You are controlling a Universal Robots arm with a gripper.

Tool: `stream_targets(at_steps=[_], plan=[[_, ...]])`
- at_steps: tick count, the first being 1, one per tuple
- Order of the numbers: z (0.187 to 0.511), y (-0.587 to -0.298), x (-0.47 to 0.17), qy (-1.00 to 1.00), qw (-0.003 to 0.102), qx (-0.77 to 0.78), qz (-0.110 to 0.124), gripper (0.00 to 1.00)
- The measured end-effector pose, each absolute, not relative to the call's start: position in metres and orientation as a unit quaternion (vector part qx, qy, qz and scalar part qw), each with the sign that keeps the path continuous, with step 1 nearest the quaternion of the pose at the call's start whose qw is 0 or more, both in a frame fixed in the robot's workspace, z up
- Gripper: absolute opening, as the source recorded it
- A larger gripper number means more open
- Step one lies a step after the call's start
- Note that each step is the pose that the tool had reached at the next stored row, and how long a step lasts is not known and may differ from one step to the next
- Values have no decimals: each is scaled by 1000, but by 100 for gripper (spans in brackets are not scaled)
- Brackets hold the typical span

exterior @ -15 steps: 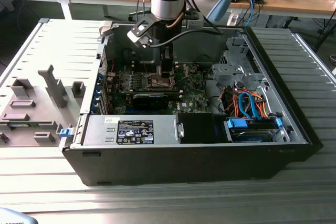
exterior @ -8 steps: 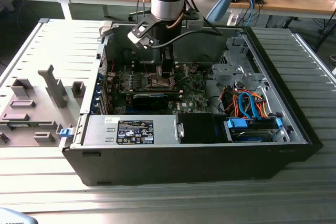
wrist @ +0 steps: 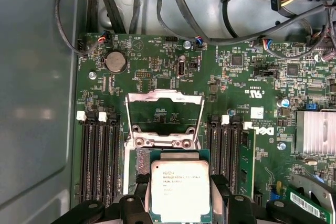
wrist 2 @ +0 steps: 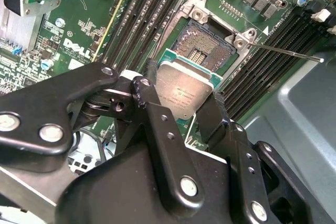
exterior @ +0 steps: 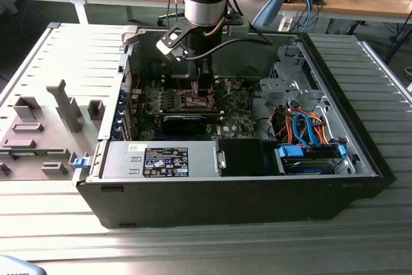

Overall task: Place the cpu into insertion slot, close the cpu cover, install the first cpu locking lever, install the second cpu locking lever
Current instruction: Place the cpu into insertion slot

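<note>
We see the black gripper (wrist 2: 184, 84) clamped on the small flat silver-grey square cpu (wrist 2: 185, 96), held close over the square black insertion slot (wrist 2: 206, 46) (thin silver metal cpu cover (wrist: 164, 97) standing open).

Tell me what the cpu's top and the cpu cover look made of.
The cpu: dull silver-grey metal lid, matte with a soft sheen, over a green laminate rim. The cpu cover: thin bright metal frame, probably steel, judging by its glinting edges.
</note>
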State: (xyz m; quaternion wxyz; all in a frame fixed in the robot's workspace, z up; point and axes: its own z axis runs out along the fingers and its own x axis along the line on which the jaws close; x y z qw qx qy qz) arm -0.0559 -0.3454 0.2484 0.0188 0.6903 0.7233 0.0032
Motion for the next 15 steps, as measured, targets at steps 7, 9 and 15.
stream_targets(at_steps=[7, 9, 15], plan=[[247, -345, -56, 723, 19, 690, 3, 55], [247, -345, -56, 723, 19, 690, 3, 55], [246, -345, -56, 723, 19, 690, 3, 55]])
